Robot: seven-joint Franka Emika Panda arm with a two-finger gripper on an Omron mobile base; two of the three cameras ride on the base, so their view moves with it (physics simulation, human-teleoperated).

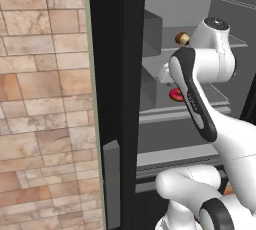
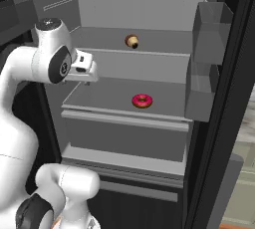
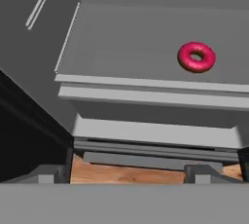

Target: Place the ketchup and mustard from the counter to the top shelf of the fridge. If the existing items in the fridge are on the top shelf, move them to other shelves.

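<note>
Hand (image 3: 126,172) open, one donut (image 3: 196,56), one cupcake (image 2: 131,41)

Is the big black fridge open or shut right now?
Open. The fridge shows its grey inside: a pink donut lies on a lower shelf and a brown cupcake on the one above.

**Fridge shelving: two items lying on separate shelves**

The top shelf (image 2: 149,44) is carrying one small brown cupcake-like lump (image 2: 131,41) with a pale lower part, sitting near the shelf's middle. The lower shelf (image 2: 99,98) is carrying a pink-frosted ring donut (image 2: 142,100), lying flat, right of centre and back from the front edge. Both shelves are sitting level inside the fridge's (image 2: 144,4) grey interior.
</note>
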